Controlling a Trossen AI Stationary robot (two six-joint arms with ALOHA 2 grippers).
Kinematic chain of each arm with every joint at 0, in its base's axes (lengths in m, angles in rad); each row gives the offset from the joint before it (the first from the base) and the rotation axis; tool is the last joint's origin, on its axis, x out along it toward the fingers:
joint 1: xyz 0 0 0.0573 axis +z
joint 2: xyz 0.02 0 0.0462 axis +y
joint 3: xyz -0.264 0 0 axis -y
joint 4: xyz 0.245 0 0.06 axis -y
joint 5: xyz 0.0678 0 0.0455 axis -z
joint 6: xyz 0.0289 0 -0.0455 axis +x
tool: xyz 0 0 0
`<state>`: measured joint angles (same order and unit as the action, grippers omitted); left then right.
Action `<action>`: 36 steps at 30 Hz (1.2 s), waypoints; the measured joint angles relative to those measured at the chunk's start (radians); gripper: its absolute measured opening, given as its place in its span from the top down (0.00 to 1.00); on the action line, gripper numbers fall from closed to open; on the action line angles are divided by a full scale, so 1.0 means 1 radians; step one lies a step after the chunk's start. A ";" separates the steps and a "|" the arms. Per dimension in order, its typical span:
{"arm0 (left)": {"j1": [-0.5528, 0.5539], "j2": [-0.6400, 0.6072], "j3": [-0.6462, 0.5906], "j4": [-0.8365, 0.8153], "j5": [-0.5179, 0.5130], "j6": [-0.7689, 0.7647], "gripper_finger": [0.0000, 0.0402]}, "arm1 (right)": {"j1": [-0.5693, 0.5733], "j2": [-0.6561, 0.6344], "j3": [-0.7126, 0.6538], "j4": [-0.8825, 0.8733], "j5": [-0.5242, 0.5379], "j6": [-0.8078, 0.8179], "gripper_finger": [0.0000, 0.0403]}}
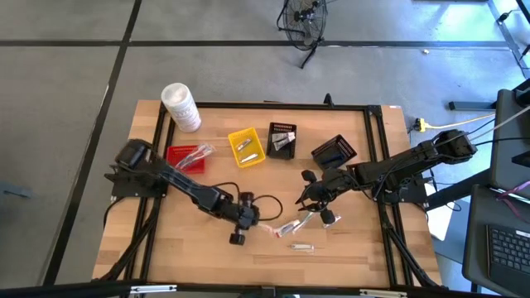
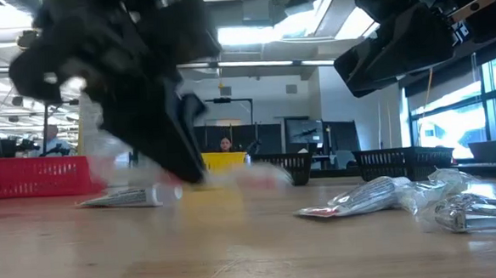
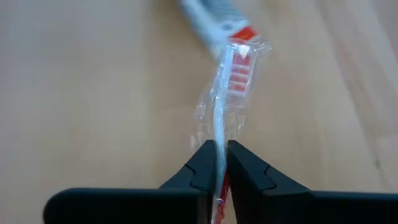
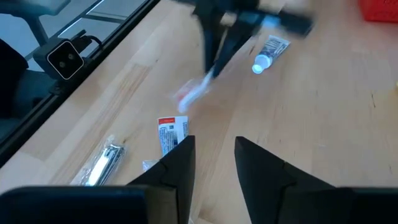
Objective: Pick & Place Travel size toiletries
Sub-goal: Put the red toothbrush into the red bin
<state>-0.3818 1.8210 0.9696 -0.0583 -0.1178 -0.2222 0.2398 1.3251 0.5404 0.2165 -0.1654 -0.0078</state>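
At the far left of the table stand the white tub (image 1: 180,106) and, beside it, the red basket (image 1: 184,157), which already holds a clear-wrapped item; the yellow basket (image 1: 246,146) and two black baskets (image 1: 281,139) follow in a row, evidently as sorting bins for the toiletries. The left gripper (image 3: 221,163) is low over the wood near the table's front centre, its fingers clamped together on the handle of a clear-wrapped toothbrush (image 3: 230,87); the grip sits at the handle end, so the red-and-white head projects forward and the wrapper trails loose. Whether the toothbrush is clear of the table cannot be told. A white mini tube (image 4: 269,52) lies just beside this gripper on the bare wood. Further right, a red-and-white sachet (image 4: 169,137) and a silvery wrapped item (image 4: 99,165) lie near the front edge, well apart from the baskets. The right gripper (image 4: 212,163) hovers above this cluster with its fingers apart and nothing between them, apparently lined up for a pick of its own while the left arm handles the toothbrush. The likely next step for the left arm is carrying the toothbrush to a basket.
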 joint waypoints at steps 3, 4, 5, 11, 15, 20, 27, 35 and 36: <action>0.000 -0.106 0.008 -0.188 -0.095 -0.015 0.94 | 0.000 0.000 0.000 0.000 0.000 0.000 0.71; 0.000 -0.145 0.008 -0.251 -0.129 -0.028 0.94 | 0.000 0.000 0.000 0.000 0.000 0.000 0.71; 0.000 -0.184 0.008 -0.299 -0.164 -0.040 0.95 | 0.000 0.000 0.000 0.000 0.000 0.000 0.71; 0.002 -0.428 -0.020 -0.611 -0.492 -0.225 0.94 | 0.000 0.000 0.000 0.000 0.000 0.000 0.74; 0.007 -0.580 -0.122 -0.602 -0.571 -0.211 0.94 | 0.000 0.000 0.000 -0.004 0.000 0.000 0.76; 0.046 -0.770 -0.300 -0.518 -0.536 -0.245 0.94 | 0.000 0.000 0.000 -0.007 0.000 0.000 0.79; 0.105 -1.007 -0.558 -0.421 -0.584 -0.263 0.94 | 0.000 0.000 0.000 -0.007 0.000 -0.003 0.81; 0.164 -1.208 -0.732 -0.385 -0.658 -0.223 0.94 | 0.000 0.000 0.000 -0.007 0.000 -0.003 0.82; 0.169 -1.225 -0.745 -0.387 -0.662 -0.190 0.94 | 0.000 0.000 0.000 -0.007 0.000 -0.003 0.82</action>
<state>-0.2131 0.5955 0.2241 -0.4450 -0.7797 -0.4124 0.2394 1.3251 0.5407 0.2092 -0.1658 -0.0105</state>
